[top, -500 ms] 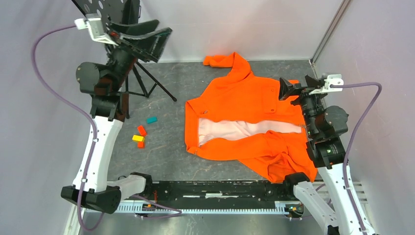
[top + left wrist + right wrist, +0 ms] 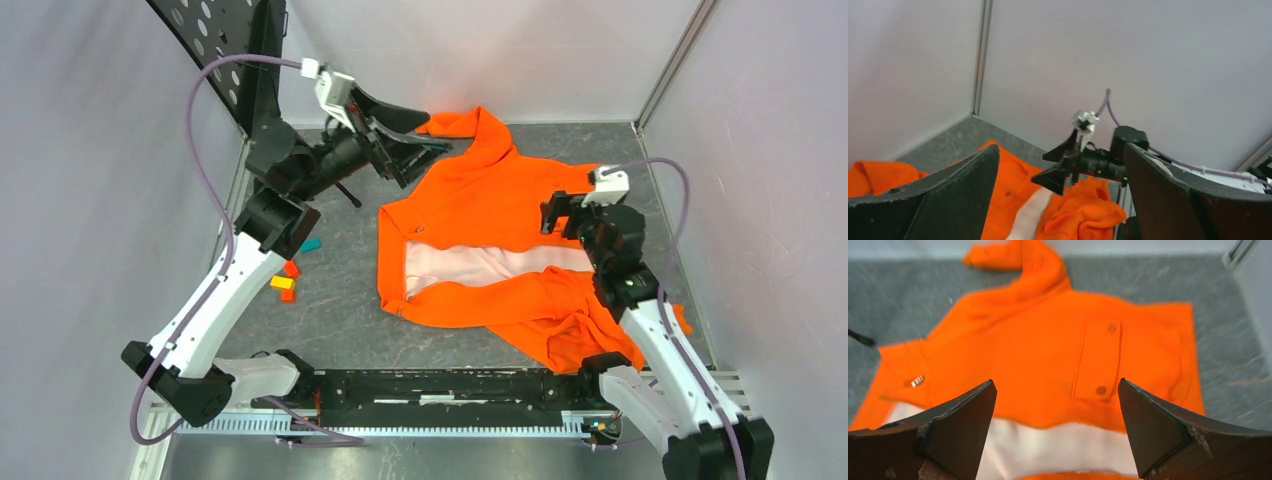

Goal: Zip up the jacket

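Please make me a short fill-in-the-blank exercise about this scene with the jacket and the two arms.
1. The jacket lies unzipped, so a pale strip of its ____ shows between the orange front panels.
2. The left pincer and the right pincer are both ____ and hold nothing.
3. In the right wrist view, the pocket has ____ round snaps.
4. In the top view, the small blocks lie to the ____ of the jacket.

Missing words: lining; open; two; left.

- The jacket (image 2: pixel 500 190) is bright orange (lining (image 2: pixel 480 265) pale pinkish-white).
- The small blocks (image 2: pixel 290 268) are teal, red-orange, yellow.
- The table (image 2: pixel 340 310) is mottled dark grey.
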`<state>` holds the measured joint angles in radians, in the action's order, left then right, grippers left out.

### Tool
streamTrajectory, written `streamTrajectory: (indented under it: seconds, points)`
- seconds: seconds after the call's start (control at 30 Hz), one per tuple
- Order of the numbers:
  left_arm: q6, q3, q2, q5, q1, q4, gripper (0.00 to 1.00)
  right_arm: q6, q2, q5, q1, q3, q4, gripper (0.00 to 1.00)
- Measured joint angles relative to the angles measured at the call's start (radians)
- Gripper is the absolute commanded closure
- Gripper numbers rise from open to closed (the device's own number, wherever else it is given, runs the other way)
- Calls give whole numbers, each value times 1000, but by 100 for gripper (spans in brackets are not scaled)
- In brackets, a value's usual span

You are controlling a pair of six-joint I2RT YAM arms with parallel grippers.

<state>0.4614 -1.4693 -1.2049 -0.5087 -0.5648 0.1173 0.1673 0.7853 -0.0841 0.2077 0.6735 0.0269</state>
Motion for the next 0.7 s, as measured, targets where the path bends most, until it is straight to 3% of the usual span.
streamTrajectory:
  seconds: [0.23,0.37,0.5,0.7]
  points:
    - [-39,108,-41,0,-70,-87,0,50,266,67,-23,-69,-24,13]
    - [-66,147,-49,10,-77,-166,0,140,320,132,-148,-140,-66,17]
    - [-94,177,-49,33,-77,-215,0,241,355,144,-332,-188,-92,14]
    - [-129,250,-49,55,-77,-251,0,325,387,91,-455,-188,-101,15]
